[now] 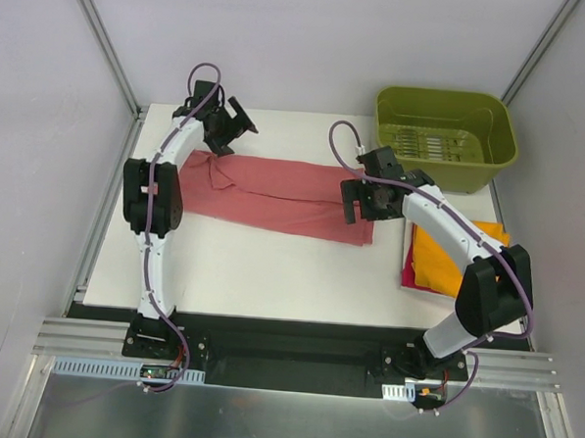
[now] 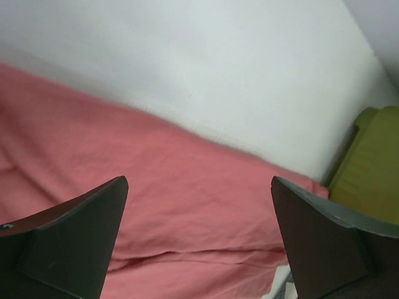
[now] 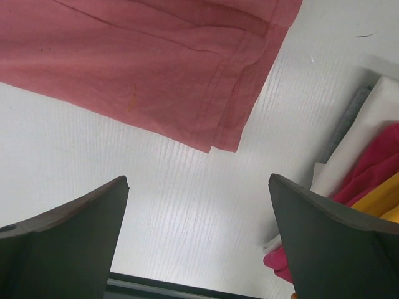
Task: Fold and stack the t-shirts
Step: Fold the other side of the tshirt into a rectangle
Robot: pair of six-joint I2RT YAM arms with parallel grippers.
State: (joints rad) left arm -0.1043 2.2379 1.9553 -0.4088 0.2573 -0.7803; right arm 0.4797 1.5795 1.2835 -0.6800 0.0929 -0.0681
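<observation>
The salmon t-shirt (image 1: 274,196) lies across the middle of the table as a long narrow strip, folded lengthwise. My left gripper (image 1: 239,121) hovers open over its far left end; in the left wrist view the salmon t-shirt (image 2: 187,205) fills the space under the open gripper (image 2: 199,180). My right gripper (image 1: 352,201) stands open at the strip's right end; the right wrist view shows bare table between its fingers (image 3: 81,230), with the shirt's hemmed corner (image 3: 230,124) just beyond. A folded orange t-shirt (image 1: 455,259) lies on a magenta one (image 1: 408,275) at the right.
A green tub (image 1: 444,134) stands at the back right corner, seen also at the right edge of the left wrist view (image 2: 374,168). A folded white t-shirt lies under the magenta one. Frame posts and walls enclose the table on the left, back and right.
</observation>
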